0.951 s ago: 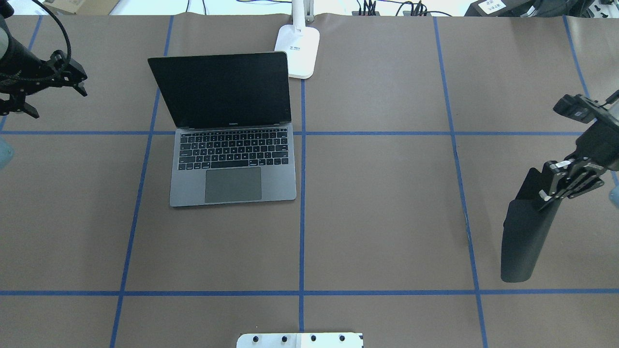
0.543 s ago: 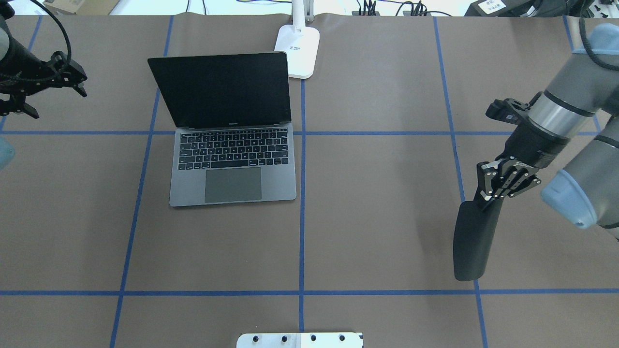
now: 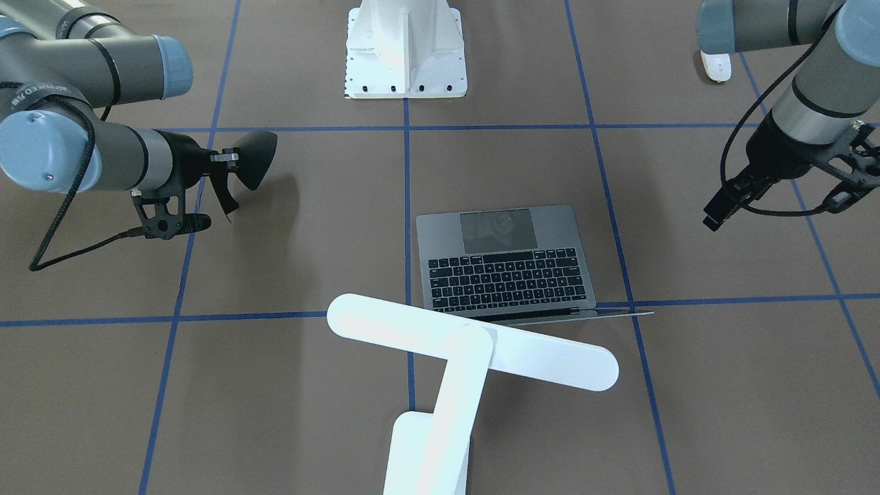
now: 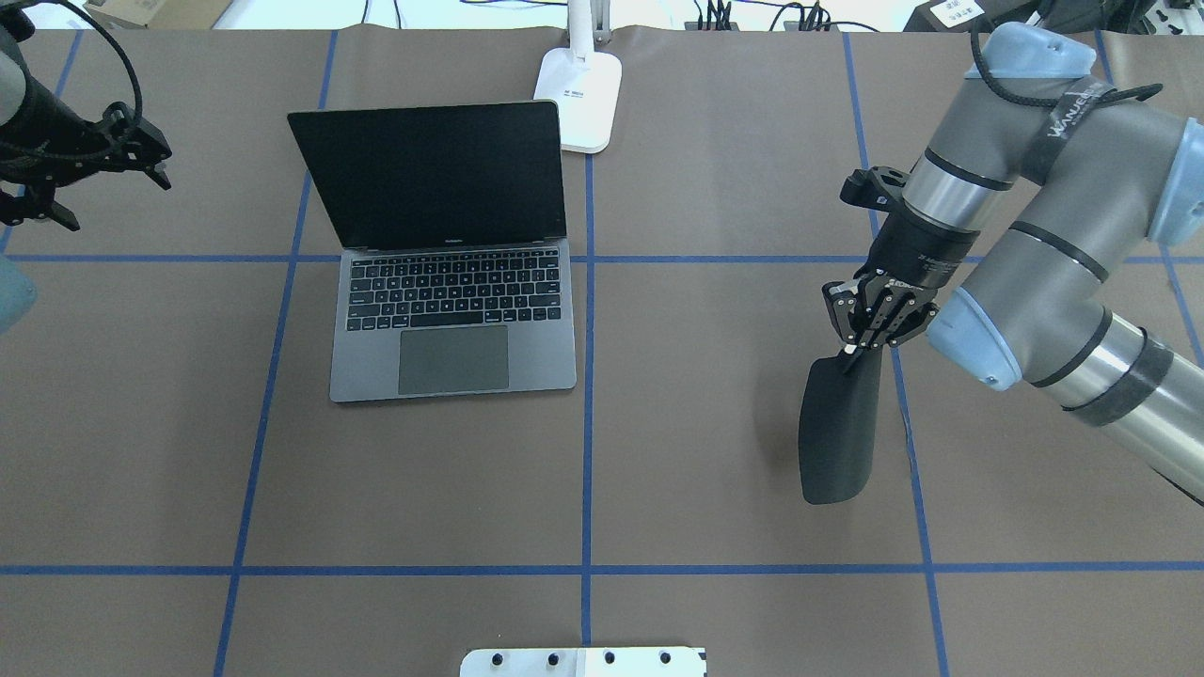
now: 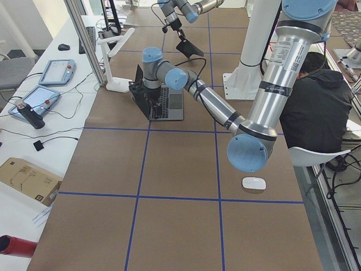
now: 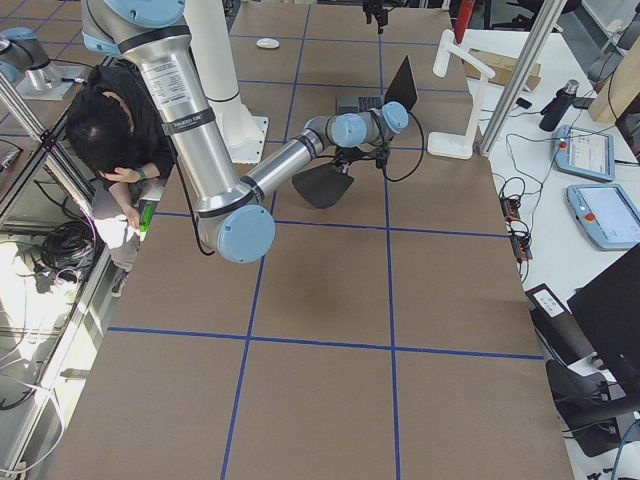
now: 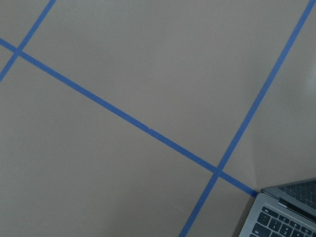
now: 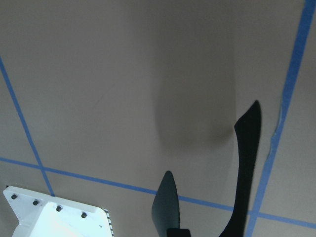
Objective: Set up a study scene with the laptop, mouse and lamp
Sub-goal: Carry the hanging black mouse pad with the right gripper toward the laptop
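Observation:
The grey laptop [image 4: 451, 320] lies open at centre left, its dark screen upright. Just beyond its far right corner stands the white lamp [image 4: 581, 94], with its bar head [image 3: 385, 323] out over the laptop's screen edge. The white mouse [image 5: 254, 183] sits at the table's left end, near the robot's side, beside the left arm. My right gripper [image 4: 865, 324] is shut on a black pad [image 4: 840, 432] that hangs edge-down over the table's right half. My left gripper [image 3: 859, 172] hovers open and holds nothing, left of the laptop.
A white bolted pedestal [image 3: 405, 48] sits at the robot's edge of the table. Blue tape lines cross the brown surface. A person [image 5: 316, 107] in dark clothes sits beside the table behind the robot. Tablets and cables lie on the side bench [image 5: 39, 96].
My right arm has swung left from the table's right edge toward the middle, carrying the black pad with it. The left arm, laptop and lamp have not moved.

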You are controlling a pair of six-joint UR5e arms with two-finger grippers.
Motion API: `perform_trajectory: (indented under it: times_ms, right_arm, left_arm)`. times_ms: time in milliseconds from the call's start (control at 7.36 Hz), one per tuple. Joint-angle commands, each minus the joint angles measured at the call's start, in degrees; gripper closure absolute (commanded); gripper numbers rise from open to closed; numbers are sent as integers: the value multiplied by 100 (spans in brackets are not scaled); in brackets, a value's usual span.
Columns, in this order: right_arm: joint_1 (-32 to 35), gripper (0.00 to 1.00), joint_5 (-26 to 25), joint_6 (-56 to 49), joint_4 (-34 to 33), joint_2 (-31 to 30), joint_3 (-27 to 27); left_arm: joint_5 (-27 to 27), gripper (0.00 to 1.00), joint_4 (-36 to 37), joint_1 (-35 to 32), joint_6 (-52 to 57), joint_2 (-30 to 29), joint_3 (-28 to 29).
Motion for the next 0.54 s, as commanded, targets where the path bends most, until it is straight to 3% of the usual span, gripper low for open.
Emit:
perform_trajectory:
  times_ms: [0, 408]
  right_arm:
    - [-81, 100, -23, 840, 1263, 160, -673]
    - [-388, 100, -523, 2150, 2629, 703, -1508]
  left_arm:
    - [0, 0, -76, 0, -3, -4, 60]
    - [0, 0, -76, 0, -12, 5, 60]
